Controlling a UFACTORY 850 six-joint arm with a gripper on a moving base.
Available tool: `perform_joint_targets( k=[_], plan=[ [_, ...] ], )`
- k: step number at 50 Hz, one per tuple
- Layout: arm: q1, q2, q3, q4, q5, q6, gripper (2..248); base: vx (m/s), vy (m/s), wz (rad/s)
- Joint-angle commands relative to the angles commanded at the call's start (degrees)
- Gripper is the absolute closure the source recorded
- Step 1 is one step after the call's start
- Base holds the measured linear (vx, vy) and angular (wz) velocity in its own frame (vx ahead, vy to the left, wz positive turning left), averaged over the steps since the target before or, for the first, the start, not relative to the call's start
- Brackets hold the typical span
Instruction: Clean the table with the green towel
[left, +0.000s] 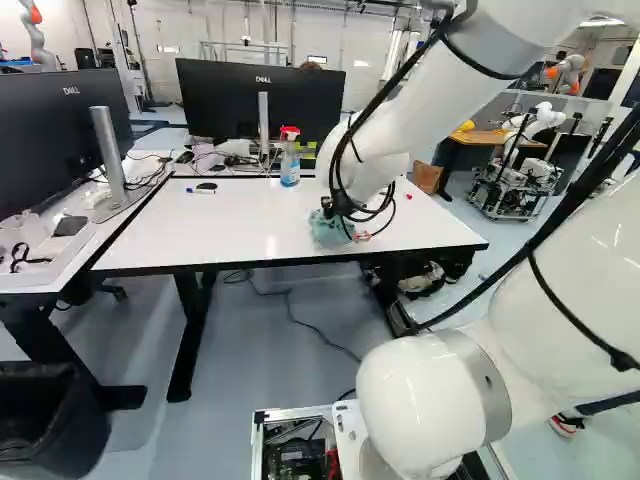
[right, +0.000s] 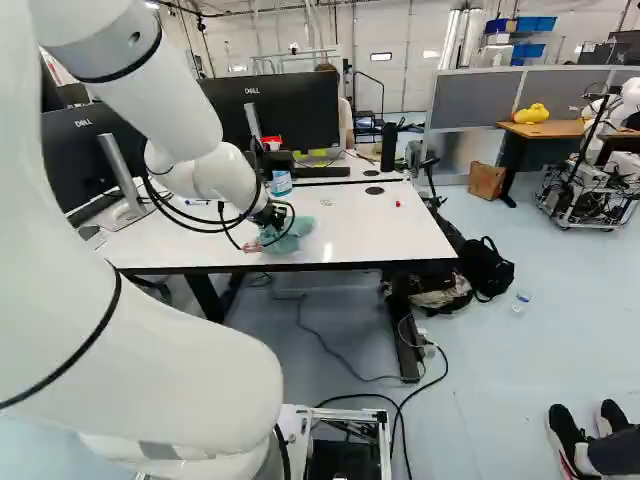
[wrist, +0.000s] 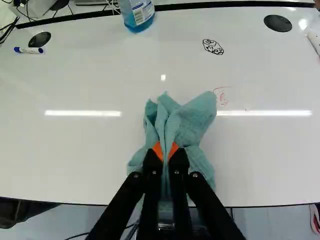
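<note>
Your hand (wrist: 165, 151) grips the green towel (wrist: 195, 117) on the white tabletop (wrist: 90, 155), ink marks ahead.
The 2 fingers are closed on the bunched cloth, near the tabletop's near edge. The red scribble (wrist: 223, 100) is just beside the towel's far corner, on the side away from the blue-ended marker (wrist: 29, 50); the black drawing (wrist: 213, 47) lies farther ahead. Your next wipe likely needs to go forward and toward that side, cloth pressed down.
</note>
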Motion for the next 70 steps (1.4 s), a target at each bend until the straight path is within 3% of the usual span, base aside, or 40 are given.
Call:
perform_joint_targets(
  k=[33,70],
  plan=[
    [-0.1,0.4,-0.3,0.0,0.0,0.0,221,0.000,0.000,0.000],
    [-1.7,-5.7,-10.4,0.0,0.0,0.0,221,0.000,0.000,0.000]
  ],
)
